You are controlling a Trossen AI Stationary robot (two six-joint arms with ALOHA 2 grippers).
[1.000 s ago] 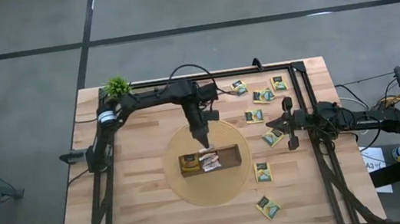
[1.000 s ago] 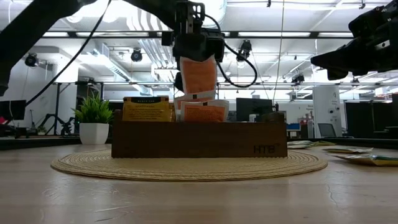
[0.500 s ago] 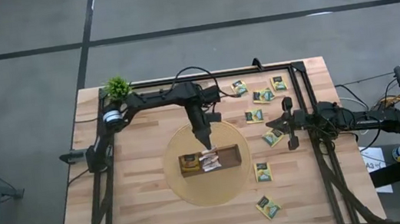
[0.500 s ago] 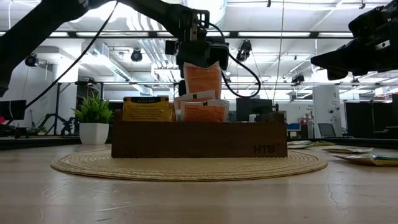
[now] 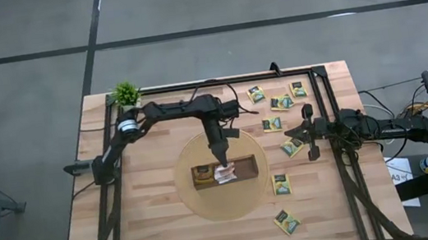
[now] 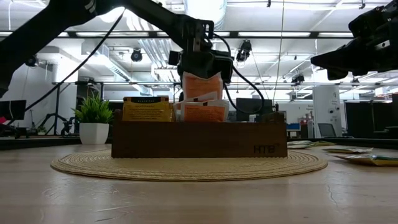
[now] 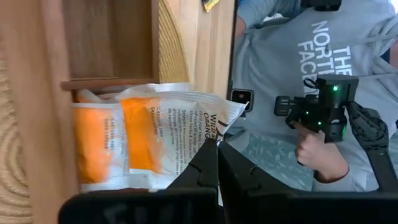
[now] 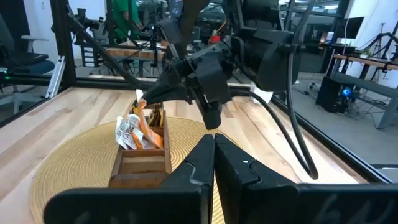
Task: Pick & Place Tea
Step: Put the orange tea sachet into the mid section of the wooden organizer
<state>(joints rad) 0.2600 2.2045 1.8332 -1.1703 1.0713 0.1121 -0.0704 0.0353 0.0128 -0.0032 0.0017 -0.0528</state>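
My left gripper (image 5: 220, 162) (image 6: 200, 72) hangs over the long brown wooden tray (image 5: 244, 168) (image 6: 249, 140), shut on a white-and-orange tea sachet (image 6: 202, 87) (image 7: 168, 134). Another orange sachet (image 7: 93, 143) and a yellow one (image 6: 147, 110) stand in the tray's left part. The tray rests on a round woven mat (image 5: 209, 205). Several loose green-and-yellow sachets (image 5: 281, 184) lie flat on the table's right side. My right gripper (image 5: 288, 137) (image 8: 213, 142) waits, shut, over the table right of the mat. My left gripper pinches the white-and-orange sachet by its upper edge (image 7: 202, 135) between the two fingers, coming from the far side and slanting gently down toward the near edge. The sachet hangs upright below the fingers, its lower part down among the other sachets in the tray.
A small potted plant (image 5: 124, 93) (image 6: 94, 113) stands at the table's far left corner. More loose sachets (image 5: 281, 102) lie near the far right. A black frame runs along the table's edges. A person in a grey shirt (image 7: 311, 56) holds a controller beyond the table.
My left gripper has moved down and toward the table's near edge, over the tray, still shut on the sachet. The sachet has sunk from above the tray until its lower part stands among the sachets in it.
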